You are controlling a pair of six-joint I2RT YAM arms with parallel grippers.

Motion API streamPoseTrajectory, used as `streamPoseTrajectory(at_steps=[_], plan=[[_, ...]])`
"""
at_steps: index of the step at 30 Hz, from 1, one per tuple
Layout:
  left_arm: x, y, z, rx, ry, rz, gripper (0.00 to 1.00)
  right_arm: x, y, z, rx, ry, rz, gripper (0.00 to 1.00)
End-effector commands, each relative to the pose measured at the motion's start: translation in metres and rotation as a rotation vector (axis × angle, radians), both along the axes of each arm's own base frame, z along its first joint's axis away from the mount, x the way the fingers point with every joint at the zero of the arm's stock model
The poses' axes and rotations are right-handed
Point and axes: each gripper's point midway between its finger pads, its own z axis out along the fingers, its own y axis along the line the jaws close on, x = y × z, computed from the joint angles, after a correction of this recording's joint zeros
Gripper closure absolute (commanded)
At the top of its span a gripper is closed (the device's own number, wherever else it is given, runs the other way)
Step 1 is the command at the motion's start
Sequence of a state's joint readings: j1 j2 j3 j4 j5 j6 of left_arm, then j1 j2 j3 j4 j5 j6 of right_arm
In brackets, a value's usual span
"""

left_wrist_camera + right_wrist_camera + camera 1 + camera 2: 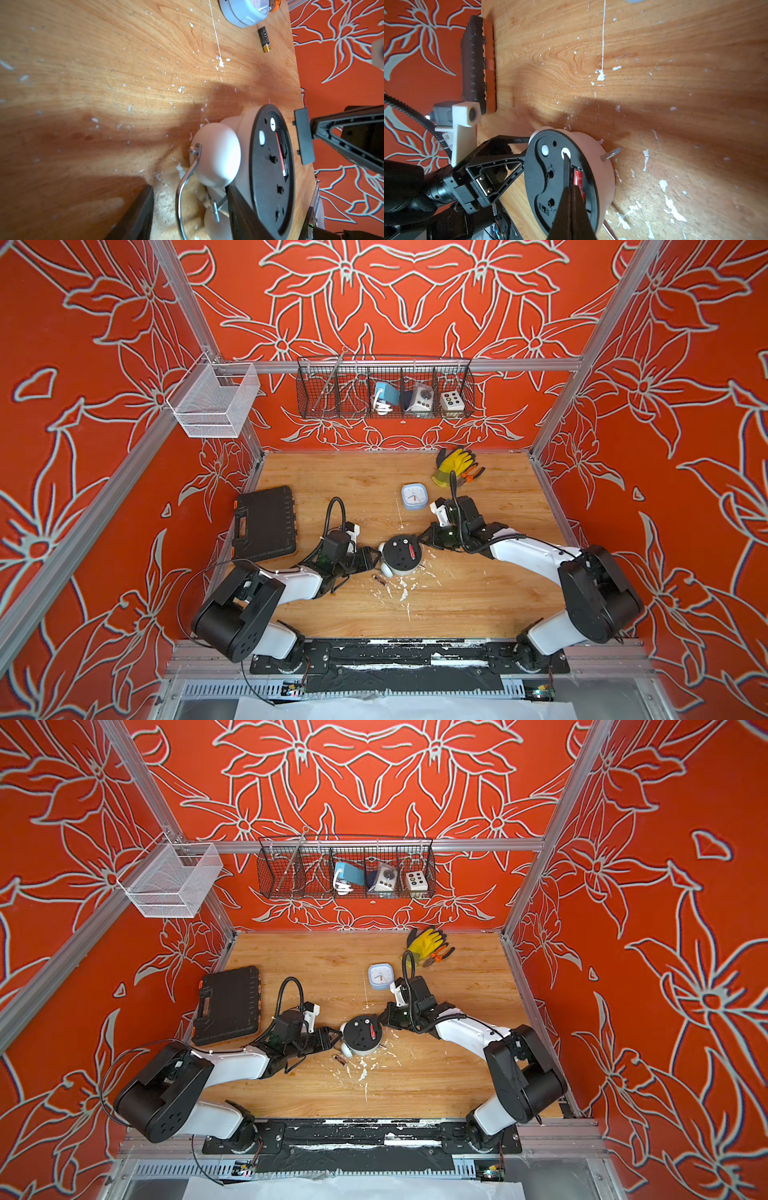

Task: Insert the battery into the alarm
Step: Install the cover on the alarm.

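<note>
While the left gripper (190,188) straddles the alarm (401,553) half-open, the right gripper (571,190) pinches its cover (303,137).

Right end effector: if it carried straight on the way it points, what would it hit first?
Most likely the round alarm clock: the right end effector, shut on a thin black cover, points at its black back, over the slot holding the red battery. Whether the cover touches it is unclear.
</note>
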State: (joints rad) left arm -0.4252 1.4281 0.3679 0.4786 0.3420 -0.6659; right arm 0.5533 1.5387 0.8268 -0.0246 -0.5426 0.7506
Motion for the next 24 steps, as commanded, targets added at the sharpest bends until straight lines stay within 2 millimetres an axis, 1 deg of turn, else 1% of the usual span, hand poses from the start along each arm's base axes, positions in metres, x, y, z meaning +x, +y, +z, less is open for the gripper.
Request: streamPoseTrajectory(at_steps=[1,7,19,24], plan=[[0.004,-0.001,0.004,0.010,-0.015,-0.015,0.48,-0.007,0.007,-0.006,0.018,0.017,0.031,1.00],[0.005,-0.003,0.006,0.006,-0.021,-0.022,0.48,-0.012,0.006,-0.013,0.008,0.032,0.040,1.00],[0.007,-0.005,0.010,0.003,-0.031,-0.027,0.48,-0.019,0.005,-0.018,-0.002,0.042,0.050,1.00],[0.007,-0.005,0.010,0.002,-0.030,-0.027,0.47,-0.020,0.009,-0.018,0.014,0.041,0.061,1.00]])
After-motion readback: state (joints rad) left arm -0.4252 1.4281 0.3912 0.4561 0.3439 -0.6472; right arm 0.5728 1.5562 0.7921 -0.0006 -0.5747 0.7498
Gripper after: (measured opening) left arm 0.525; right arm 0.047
